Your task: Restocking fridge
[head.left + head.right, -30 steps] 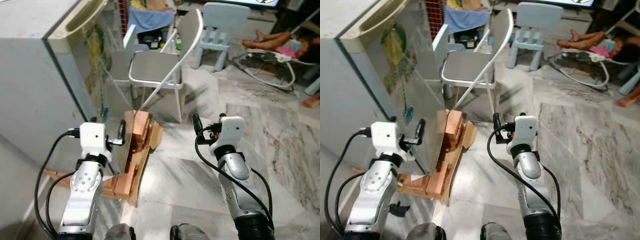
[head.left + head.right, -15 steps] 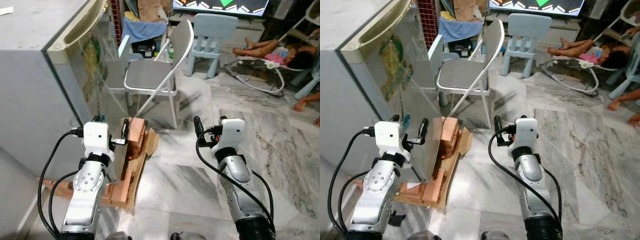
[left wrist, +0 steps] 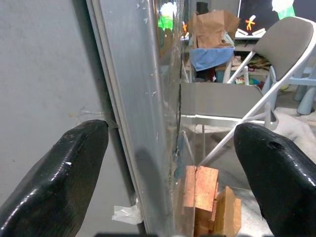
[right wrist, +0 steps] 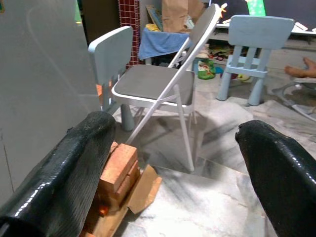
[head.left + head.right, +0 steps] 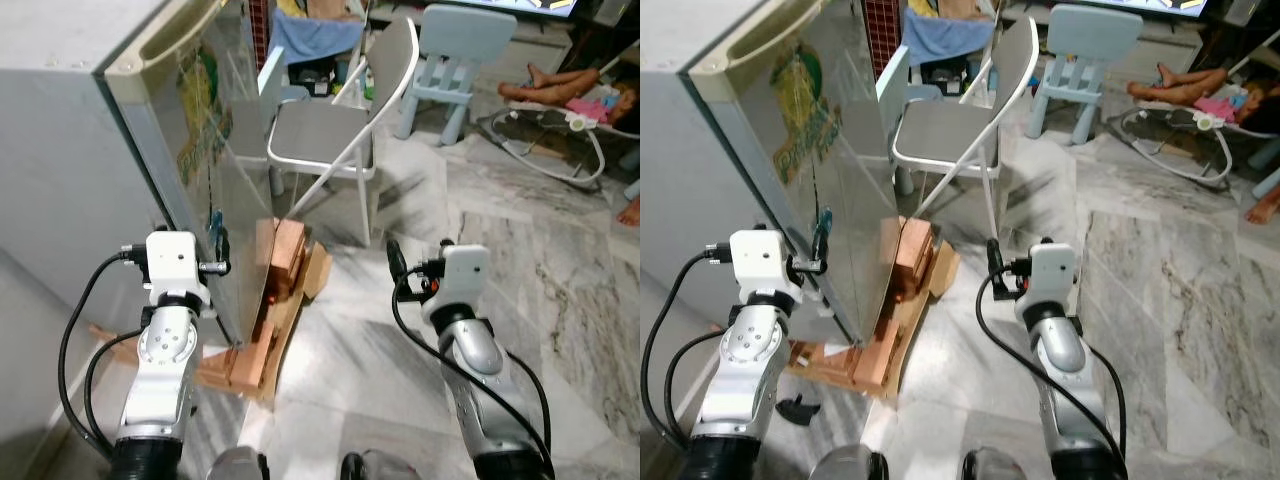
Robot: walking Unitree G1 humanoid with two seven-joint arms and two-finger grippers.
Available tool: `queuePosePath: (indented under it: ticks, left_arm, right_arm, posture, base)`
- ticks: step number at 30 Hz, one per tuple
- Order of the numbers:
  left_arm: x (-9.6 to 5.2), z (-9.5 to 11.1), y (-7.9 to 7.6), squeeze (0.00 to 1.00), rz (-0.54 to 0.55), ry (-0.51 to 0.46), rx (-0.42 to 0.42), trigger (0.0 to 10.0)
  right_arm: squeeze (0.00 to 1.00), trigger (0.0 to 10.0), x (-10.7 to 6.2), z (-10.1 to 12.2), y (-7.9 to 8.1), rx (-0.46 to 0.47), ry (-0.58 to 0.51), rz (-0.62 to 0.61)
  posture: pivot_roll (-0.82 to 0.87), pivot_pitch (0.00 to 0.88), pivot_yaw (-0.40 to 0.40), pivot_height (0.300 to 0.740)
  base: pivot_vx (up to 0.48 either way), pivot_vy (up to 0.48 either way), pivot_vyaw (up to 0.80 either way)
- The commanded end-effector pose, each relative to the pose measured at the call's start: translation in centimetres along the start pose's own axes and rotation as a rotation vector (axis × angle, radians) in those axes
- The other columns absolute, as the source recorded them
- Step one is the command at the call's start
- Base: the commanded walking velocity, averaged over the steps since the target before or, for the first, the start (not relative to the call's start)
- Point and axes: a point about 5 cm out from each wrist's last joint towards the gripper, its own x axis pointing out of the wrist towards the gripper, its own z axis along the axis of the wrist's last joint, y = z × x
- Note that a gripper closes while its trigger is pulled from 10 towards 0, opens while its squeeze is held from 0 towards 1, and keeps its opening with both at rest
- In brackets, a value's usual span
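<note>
Two arms reach toward the fridge [image 5: 70,140]. In the eye views, the left gripper [image 5: 212,262] sits at the edge of the fridge door [image 5: 835,170], fingers spread; the right gripper [image 5: 992,262] hangs well apart from the fridge, beside the bricks [image 5: 283,258]. In the left wrist view, one finger [image 3: 54,173] lies on each side of the door's edge. In the right wrist view, spread fingers [image 4: 54,173] face the folding chair [image 4: 163,84], beyond the fridge.

Both arms are up in front, bent at the elbow. Left hand [image 3: 168,182] has its fingers spread wide, and the right hand [image 4: 177,173] is spread too.
</note>
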Motion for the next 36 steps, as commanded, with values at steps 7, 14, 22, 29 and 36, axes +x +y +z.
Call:
queuePosePath:
  ticks: [7, 14, 22, 29, 36]
  left_arm:
    - [2.2, 0.2, -0.9, 0.0, -0.025, -0.016, 0.032, 10.0]
    - [3.5, -0.3, 1.0, 0.0, 0.083, -0.01, 0.089, 10.0]
    - [4.5, 0.0, 0.4, 0.0, 0.03, -0.022, 0.057, 10.0]
    - [5.8, 1.0, -1.3, 0.0, -0.057, -0.044, 0.037, 10.0]
    - [6.9, 5.1, -6.6, 0.0, -0.272, -0.164, -0.035, 10.0]
  right_arm:
    - [0.0, 10.0, -0.6, 0.5, -0.2, 0.007, 0.026, 0.031]
    - [0.0, 10.0, -3.7, 0.3, -0.1, 0.036, 0.076, 0.166]
    - [0.0, 10.0, -3.5, 0.7, 0.1, 0.042, 0.091, 0.189]
    - [0.0, 10.0, -3.9, 0.8, 0.3, 0.028, 0.109, 0.217]
    - [0.0, 10.0, -4.7, -0.1, 0.7, 0.045, 0.175, 0.341]
  posture:
    - [0.02, 0.08, -0.013, 0.74]
    - [-0.01, 0.088, -0.012, 0.74]
    - [0.0, 0.087, -0.016, 0.74]
    - [-0.01, 0.085, -0.019, 0.74]
    - [-0.01, 0.083, -0.02, 0.74]
  base:
    - [0.0, 0.0, 0.0]
    - [0.0, 0.0, 0.0]
    - [0.0, 0.0, 0.0]
    - [0.0, 0.0, 0.0]
    - [0.0, 0.0, 0.0]
